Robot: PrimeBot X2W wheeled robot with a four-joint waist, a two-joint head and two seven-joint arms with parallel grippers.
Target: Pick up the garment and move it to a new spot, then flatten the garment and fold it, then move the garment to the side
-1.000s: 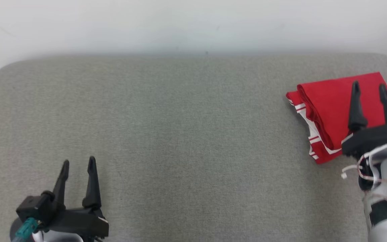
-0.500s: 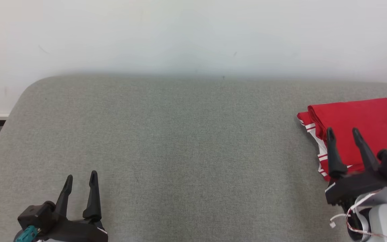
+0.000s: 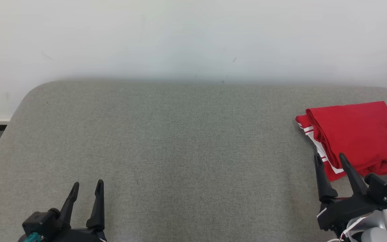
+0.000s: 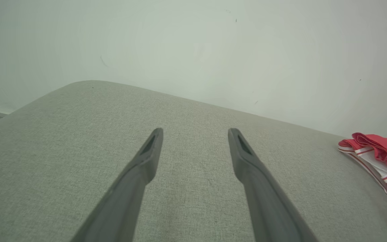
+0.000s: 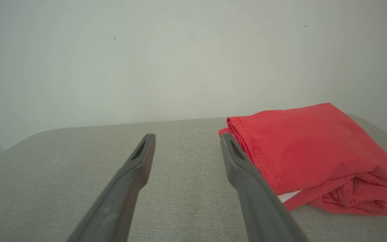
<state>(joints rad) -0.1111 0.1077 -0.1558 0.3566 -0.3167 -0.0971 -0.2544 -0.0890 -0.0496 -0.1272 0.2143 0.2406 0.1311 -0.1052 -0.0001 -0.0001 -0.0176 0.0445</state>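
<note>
Pulled back off folded red garment (image 3: 354,134), right end effector (image 3: 328,156) empty, fingers spread, left end effector (image 3: 88,183) likewise spread

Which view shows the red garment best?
The head view: the red garment shows from above, nearly whole, with its white striped edge. The right wrist view shows it close but cropped; the left wrist view catches one edge.

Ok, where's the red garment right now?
In the head view the folded red garment lies at the right end of the grey table, just beyond the open right gripper, not held.
</note>
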